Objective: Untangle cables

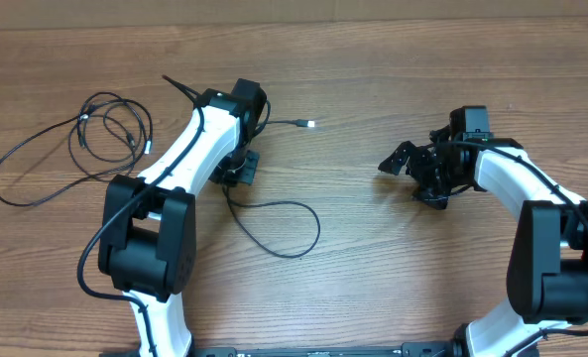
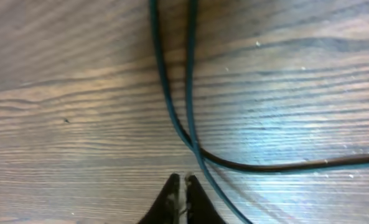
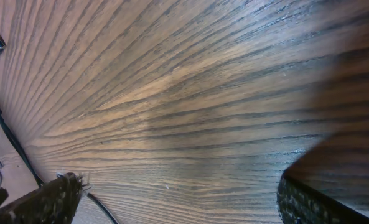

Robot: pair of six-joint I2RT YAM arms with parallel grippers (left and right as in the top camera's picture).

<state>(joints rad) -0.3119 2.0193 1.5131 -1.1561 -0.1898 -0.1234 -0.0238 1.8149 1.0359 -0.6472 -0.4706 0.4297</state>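
Overhead: finds the cables (image 1: pixel 85 139) in two lots, a loose bunch at far left and a single loop (image 1: pixel 286 230) trailing near and right from under the left gripper (image 1: pixel 237 171), with a silver-tipped plug (image 1: pixel 310 124) lying just right of that arm. Puts the right gripper (image 1: pixel 398 159) well apart at right, over bare table (image 1: pixel 373 59). Risks dragging the loop across the bunch if swept left, knotting what now lies apart. Left wrist: shows fingertips (image 2: pixel 172 193) pressed together with no cord seen between them, two strands (image 2: pixel 162 87) crossing just ahead and one running past on the right. Probably pinches nothing; could slip off the crossing, or trap both strands at once on the next close. Right wrist: shows fingers (image 3: pixel 44 202) spread wide on nothing, with the plug at the far left edge. Could snag the cord (image 3: pixel 13 146) there if brought in low.
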